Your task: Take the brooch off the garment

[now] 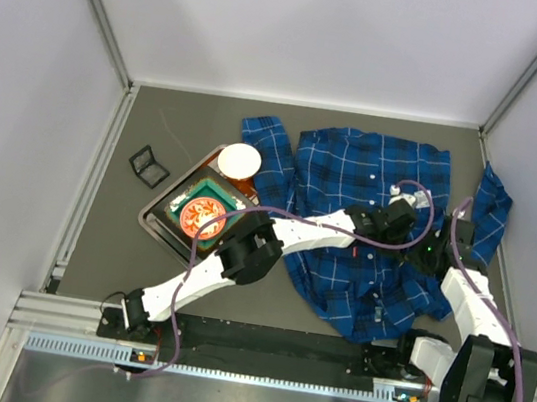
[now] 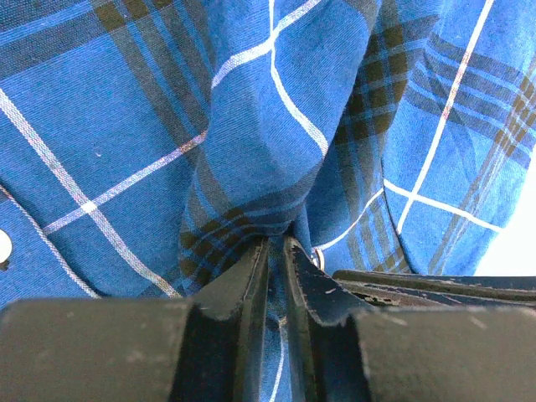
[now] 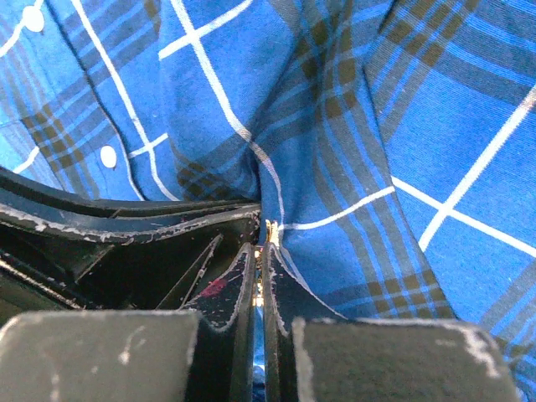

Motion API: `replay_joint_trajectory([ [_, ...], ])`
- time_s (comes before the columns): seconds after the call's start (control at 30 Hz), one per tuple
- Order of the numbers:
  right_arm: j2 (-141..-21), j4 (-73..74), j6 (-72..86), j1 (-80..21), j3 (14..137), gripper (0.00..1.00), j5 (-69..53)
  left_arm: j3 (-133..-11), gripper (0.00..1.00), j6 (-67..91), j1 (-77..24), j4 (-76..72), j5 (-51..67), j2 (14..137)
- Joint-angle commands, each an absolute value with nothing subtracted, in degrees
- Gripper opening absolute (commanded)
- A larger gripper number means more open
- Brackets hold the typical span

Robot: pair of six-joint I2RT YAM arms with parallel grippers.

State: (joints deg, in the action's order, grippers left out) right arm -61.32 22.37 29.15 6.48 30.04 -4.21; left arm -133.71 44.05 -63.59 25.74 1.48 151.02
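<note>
The right gripper (image 3: 266,239) has its jaws pressed almost together, leaving only a hairline gap. A pale gold sliver, the brooch (image 3: 270,228), is caught at their very tips; little of it shows, so its shape cannot be made out. It sits right at a puckered fold of the garment (image 3: 435,126), whose blue and navy plaid bunches up against the fingertips.

The left gripper (image 2: 276,243) meets it tip to tip from the other side. Its jaws are nearly closed too, pinching a raised ridge of the same cloth, so the brooch lies just beside its tips. Two white shirt buttons (image 3: 108,156) lie a little way off on the flat fabric.

From above, both arms reach onto the right half of the shirt, which is spread over the grey table (image 1: 190,119). On the left stand a dark tray (image 1: 158,213), a white round dish (image 1: 239,161) at its far corner, and a small black mesh piece (image 1: 148,167).
</note>
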Motion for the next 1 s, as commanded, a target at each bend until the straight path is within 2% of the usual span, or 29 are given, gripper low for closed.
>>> replay_joint_trajectory([
  [0.0,-60.13,12.93,29.19,6.94,28.48,0.00,-17.30,-132.62,0.19,46.05,-64.78,21.27,6.49,149.24],
  [0.17,-60.03,9.15,25.93,6.77,28.04,0.00,-23.63,-137.18,0.23,44.30,-64.69,25.22,11.24,150.99],
  [0.43,-61.96,6.94,26.28,4.39,27.34,0.00,-24.87,-133.86,0.26,40.27,-63.72,22.86,17.40,150.21],
  [0.53,-59.95,8.61,26.80,4.39,26.63,0.00,-22.43,-134.29,0.26,37.98,-63.55,22.76,19.25,150.64],
  [0.63,-56.35,12.29,28.91,4.48,26.54,0.00,-14.87,-134.21,0.27,35.96,-63.37,23.99,15.58,149.33],
  [0.8,-52.39,14.41,29.44,5.36,24.26,0.00,-9.84,-125.78,0.37,35.24,-61.53,20.49,13.53,141.43],
  [0.97,-49.84,14.59,29.27,10.89,21.97,0.00,-14.66,-115.59,0.51,38.32,-57.93,12.41,22.29,134.84],
])
